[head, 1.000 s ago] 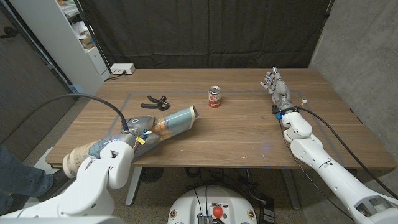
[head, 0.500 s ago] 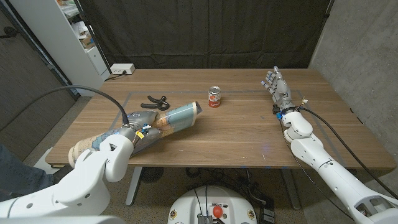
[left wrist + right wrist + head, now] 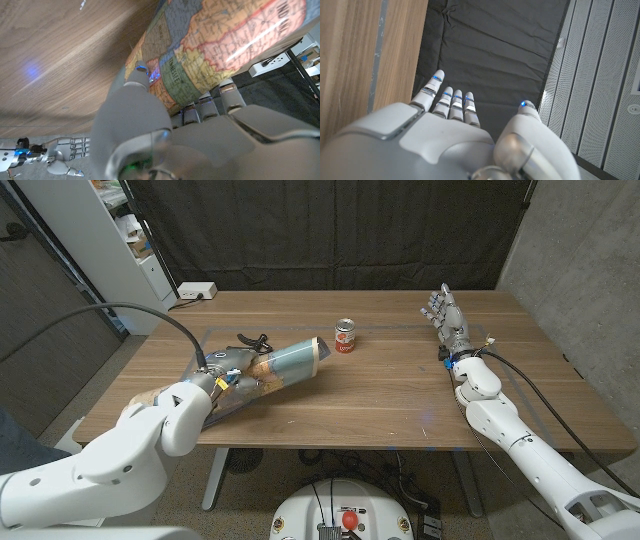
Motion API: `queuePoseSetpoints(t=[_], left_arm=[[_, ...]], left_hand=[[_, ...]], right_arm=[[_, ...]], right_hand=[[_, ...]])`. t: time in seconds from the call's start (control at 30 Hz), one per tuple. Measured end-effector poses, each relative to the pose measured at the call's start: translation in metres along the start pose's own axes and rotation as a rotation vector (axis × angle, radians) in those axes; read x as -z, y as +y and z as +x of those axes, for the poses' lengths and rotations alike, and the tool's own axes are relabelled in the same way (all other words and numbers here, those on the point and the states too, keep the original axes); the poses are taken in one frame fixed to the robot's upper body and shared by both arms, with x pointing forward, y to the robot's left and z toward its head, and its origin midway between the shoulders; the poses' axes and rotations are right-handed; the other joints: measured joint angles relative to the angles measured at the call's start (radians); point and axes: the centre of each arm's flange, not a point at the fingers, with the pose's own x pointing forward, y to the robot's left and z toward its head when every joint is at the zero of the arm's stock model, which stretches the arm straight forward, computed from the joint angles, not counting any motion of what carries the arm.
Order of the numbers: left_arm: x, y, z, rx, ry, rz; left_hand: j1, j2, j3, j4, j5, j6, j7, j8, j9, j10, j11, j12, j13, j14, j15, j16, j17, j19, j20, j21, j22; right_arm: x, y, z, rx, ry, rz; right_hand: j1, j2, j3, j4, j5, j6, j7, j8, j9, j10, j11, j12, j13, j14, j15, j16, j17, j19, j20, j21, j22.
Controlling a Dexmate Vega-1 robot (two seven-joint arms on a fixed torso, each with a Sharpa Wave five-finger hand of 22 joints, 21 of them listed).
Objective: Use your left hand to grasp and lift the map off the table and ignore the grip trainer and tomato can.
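Your left hand (image 3: 228,367) holds the map (image 3: 285,363), a rolled tube with a printed map on its outside. Its fingers (image 3: 134,82) are clamped around the roll, the thumb on one side and the other fingers on the opposite side, as the left wrist view shows. In the head view the map is at the left part of the bench (image 3: 390,405), pointing from your hand toward about 2 o'clock, with its open end raised and tilted up near the tomato can (image 3: 345,337). Whether the lower end of the roll is clear of the wood, I cannot tell. The tomato can stands upright near the middle of the bench, just beside the open end of the map at its 2 o'clock side, not touching it. The grip trainer (image 3: 251,340) lies flat on the bench at 12 o'clock from your left hand, partly behind the map. Your right hand (image 3: 444,314) is at the far right of the bench, well apart from these things, its fingers (image 3: 451,102) stretched out and a little apart, holding nothing.
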Motion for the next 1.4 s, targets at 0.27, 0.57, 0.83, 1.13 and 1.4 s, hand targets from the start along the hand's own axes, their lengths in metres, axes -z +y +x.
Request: queuePoseSetpoints(t=[0.27, 0.57, 0.83, 1.13, 1.4], left_arm=[[0.000, 0.010, 0.002, -0.006, -0.011, 0.008], [0.000, 0.024, 0.003, -0.025, -0.023, 0.032], [0.001, 0.026, 0.001, -0.005, -0.034, 0.013], [0.004, 0.037, 0.001, -0.023, -0.038, 0.041], [0.003, 0.036, 0.002, -0.001, -0.061, -0.004]], left_hand=[[0.000, 0.000, 0.000, 0.000, 0.000, 0.004, 0.004, 0.000, 0.000, 0.003, 0.003, -0.004, 0.000, 0.000, 0.000, 0.000, 0.000, 0.000, 0.000, 0.000, 0.000], [0.000, 0.000, -0.004, 0.004, 0.000, 0.005, 0.005, 0.000, 0.000, 0.003, 0.003, -0.004, 0.000, 0.000, 0.000, 0.000, 0.000, 0.000, 0.000, 0.000, 0.000], [0.000, 0.000, -0.008, 0.000, 0.000, 0.005, 0.005, -0.008, 0.000, 0.003, 0.003, -0.008, 0.000, 0.000, 0.000, 0.000, 0.000, 0.000, 0.000, -0.007, 0.000], [0.000, 0.000, -0.008, 0.000, 0.000, 0.014, 0.004, -0.008, 0.000, 0.007, -0.001, -0.008, 0.000, 0.000, 0.000, -0.008, 0.000, -0.004, -0.004, -0.011, 0.000], [0.000, 0.000, -0.008, 0.000, 0.000, 0.014, 0.004, -0.008, 0.000, 0.010, -0.004, -0.012, 0.000, 0.000, 0.000, -0.007, 0.000, -0.004, -0.004, -0.011, 0.000]], right_arm=[[-0.001, -0.001, 0.002, 0.004, -0.003, 0.000], [-0.001, -0.001, 0.003, 0.007, -0.005, 0.000], [-0.004, -0.002, 0.004, 0.012, -0.012, -0.002], [-0.005, -0.002, 0.003, 0.020, -0.016, -0.003], [-0.007, -0.002, 0.001, 0.023, -0.022, -0.002]], right_hand=[[0.000, 0.000, 0.000, 0.000, 0.000, 0.000, 0.000, 0.000, 0.000, 0.000, 0.000, 0.000, 0.000, 0.000, 0.000, 0.000, 0.000, 0.000, 0.000, 0.000, 0.000], [0.000, 0.000, 0.000, 0.000, 0.000, 0.000, 0.000, 0.000, 0.000, 0.004, -0.004, 0.000, 0.000, 0.000, 0.000, 0.000, 0.000, 0.000, 0.000, 0.000, 0.000], [0.000, 0.000, 0.000, 0.000, 0.000, 0.000, 0.000, 0.000, 0.000, 0.005, -0.005, 0.000, 0.000, 0.000, 0.000, 0.000, 0.000, 0.000, 0.000, 0.000, 0.000], [0.000, 0.000, 0.000, 0.000, 0.000, 0.000, 0.000, 0.000, 0.000, 0.005, -0.005, 0.000, 0.000, 0.000, 0.000, 0.000, 0.000, 0.000, 0.000, 0.000, 0.000], [0.000, 0.000, -0.003, -0.003, 0.000, 0.000, 0.000, 0.000, 0.000, 0.005, -0.005, 0.000, 0.000, 0.000, 0.000, 0.000, 0.000, 0.000, 0.000, 0.000, 0.000]])
